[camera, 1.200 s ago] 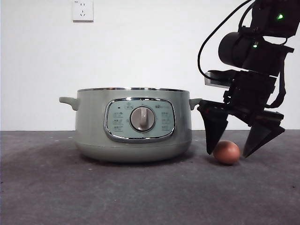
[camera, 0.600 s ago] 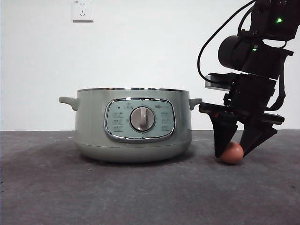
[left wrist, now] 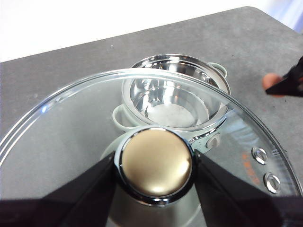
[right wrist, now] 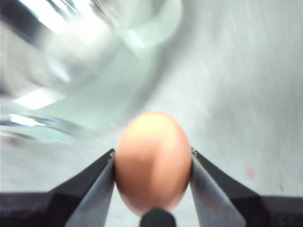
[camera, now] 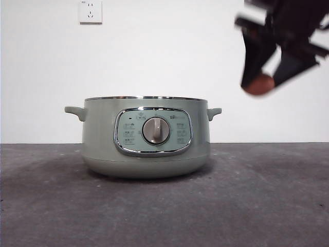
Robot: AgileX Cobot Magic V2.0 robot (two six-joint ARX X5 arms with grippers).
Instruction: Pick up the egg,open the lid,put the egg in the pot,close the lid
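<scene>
The sage-green pot (camera: 146,139) stands open on the table; its shiny inside shows in the left wrist view (left wrist: 173,97). My left gripper (left wrist: 155,172) is shut on the knob (left wrist: 155,162) of the glass lid (left wrist: 71,123) and holds it high, to the left of the pot; both are out of the front view. My right gripper (camera: 264,81) is shut on the reddish-brown egg (camera: 258,84) and holds it high, to the right of the pot and above its rim. The egg sits between the jaws in the right wrist view (right wrist: 152,158) and also shows in the left wrist view (left wrist: 271,81).
The dark grey table (camera: 164,211) stretches around the pot. A white wall with a socket (camera: 91,11) stands behind. The pot's control panel with its silver dial (camera: 156,130) faces the front camera.
My right gripper closed on the egg on the table to the right of the pot, then lifted it high above the pot's rim. The pot has not moved.
</scene>
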